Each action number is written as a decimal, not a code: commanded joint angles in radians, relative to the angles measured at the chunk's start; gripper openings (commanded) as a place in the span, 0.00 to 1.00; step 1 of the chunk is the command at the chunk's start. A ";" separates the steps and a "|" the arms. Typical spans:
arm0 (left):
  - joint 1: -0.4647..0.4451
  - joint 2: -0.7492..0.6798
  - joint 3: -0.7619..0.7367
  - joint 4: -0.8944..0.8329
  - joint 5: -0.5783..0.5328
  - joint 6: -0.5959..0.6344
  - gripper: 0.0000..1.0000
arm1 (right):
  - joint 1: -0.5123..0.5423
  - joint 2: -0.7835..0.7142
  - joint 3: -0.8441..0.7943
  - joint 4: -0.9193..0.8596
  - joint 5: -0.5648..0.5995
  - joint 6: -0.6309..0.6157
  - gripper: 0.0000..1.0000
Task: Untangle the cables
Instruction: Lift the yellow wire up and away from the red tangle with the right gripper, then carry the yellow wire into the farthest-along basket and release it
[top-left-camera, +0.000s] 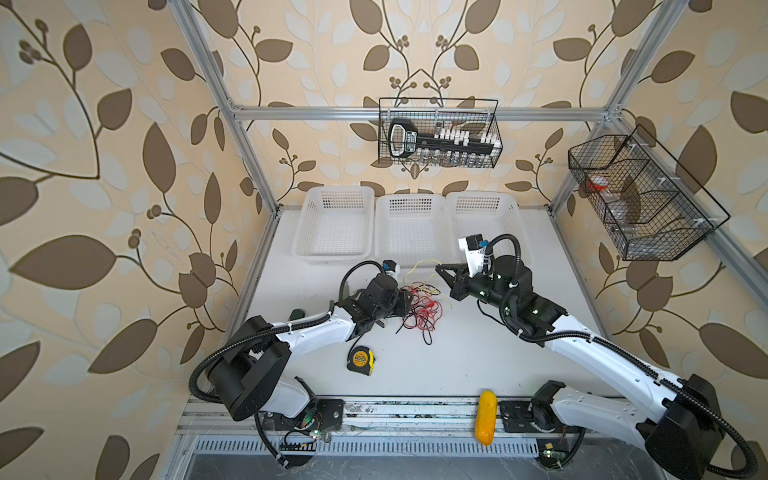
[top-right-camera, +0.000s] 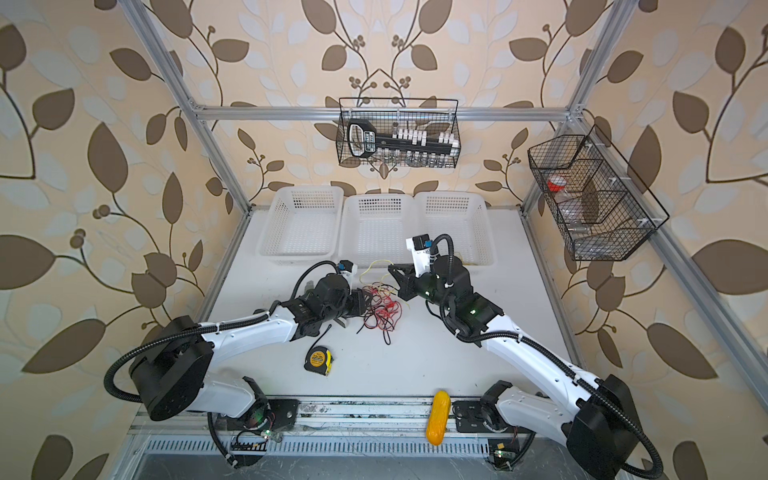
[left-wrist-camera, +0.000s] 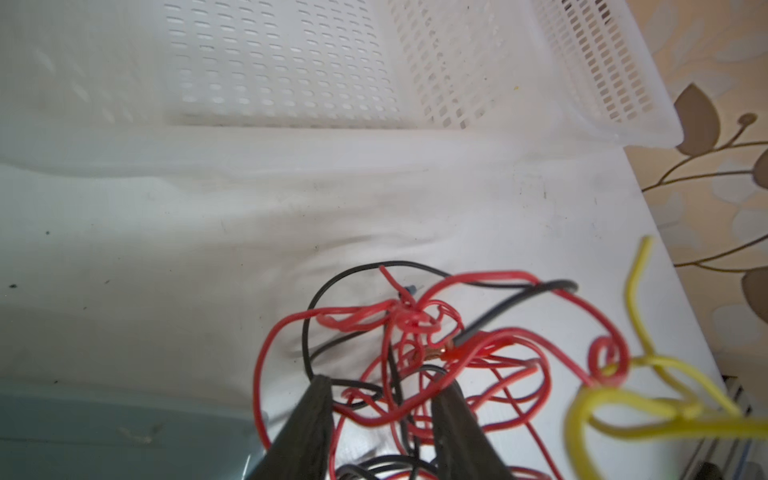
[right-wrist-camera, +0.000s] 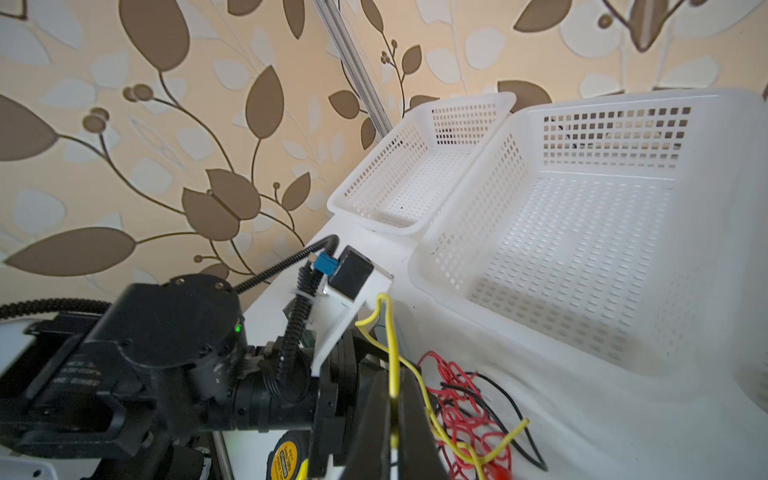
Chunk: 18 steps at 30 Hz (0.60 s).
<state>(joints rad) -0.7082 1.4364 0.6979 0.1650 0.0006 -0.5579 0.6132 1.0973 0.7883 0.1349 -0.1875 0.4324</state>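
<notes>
At the white tabletop's centre, the right gripper pinches a thin yellow cable; the left gripper's jaws stand apart around tangled thin red and black cables.

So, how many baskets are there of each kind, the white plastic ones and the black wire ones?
White plastic baskets: 3
Black wire baskets: 2
Total: 5

Soft, even light is filling both top views, bleaching the table and leaving only faint shadows; walls are bowing at the edges. In the left wrist view the basket is glaring and blurring, nearest cables smearing.
</notes>
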 joint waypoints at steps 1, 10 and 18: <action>-0.011 0.030 0.020 0.052 -0.010 -0.028 0.00 | 0.008 -0.026 -0.011 0.080 0.011 0.050 0.00; -0.010 0.023 0.031 -0.042 -0.104 -0.058 0.00 | 0.007 -0.143 -0.026 0.005 0.218 0.094 0.00; -0.011 0.021 0.036 -0.133 -0.173 -0.098 0.00 | -0.141 -0.307 -0.067 -0.172 0.403 0.133 0.00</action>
<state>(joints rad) -0.7284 1.4666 0.7361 0.1574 -0.0635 -0.6136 0.5358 0.8589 0.7372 -0.0303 0.0940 0.5259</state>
